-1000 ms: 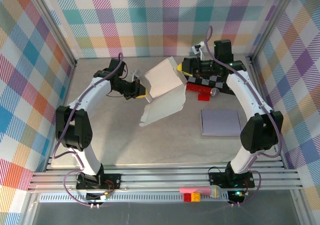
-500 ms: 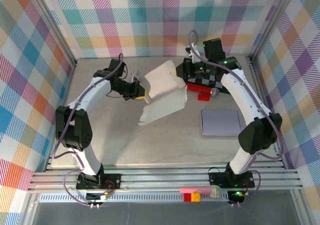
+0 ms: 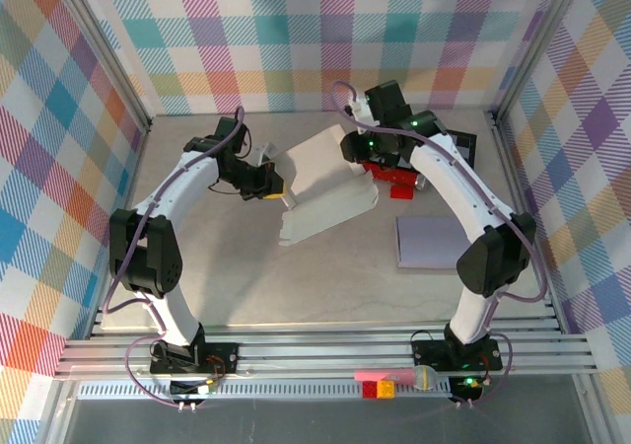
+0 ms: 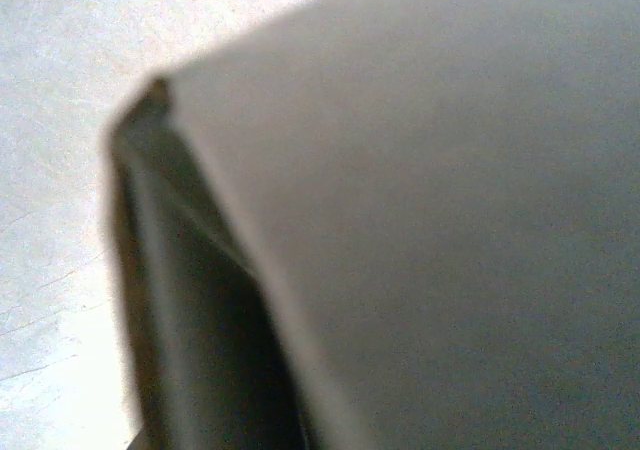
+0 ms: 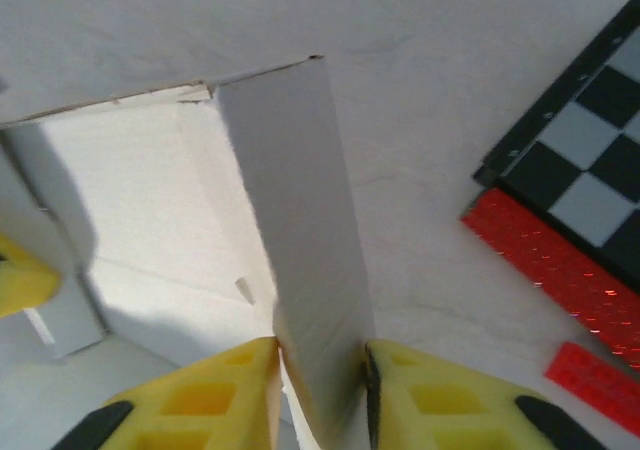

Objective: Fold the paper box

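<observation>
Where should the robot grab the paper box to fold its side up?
Grip the thin side wall of the paper box at its free edge, coming from above with one finger on each flat face. It stands thin and upright, and the right gripper straddles it that way.

Here's the desk (image 3: 325,296), pale grey with a faint mottled grain. Toward the middle is the white paper box (image 3: 330,202), half-formed, its near flap hanging above the surface. Just off its right side a red strip (image 3: 394,183) lies flat. The right wrist view shows that strip running along the edge of a black-and-grey checkered board (image 5: 590,170), and a smaller red piece (image 5: 600,375) lies just beside the strip. Over on the right, well apart from the box, a lavender sheet (image 3: 434,241) lies flat and square on the grey.
</observation>
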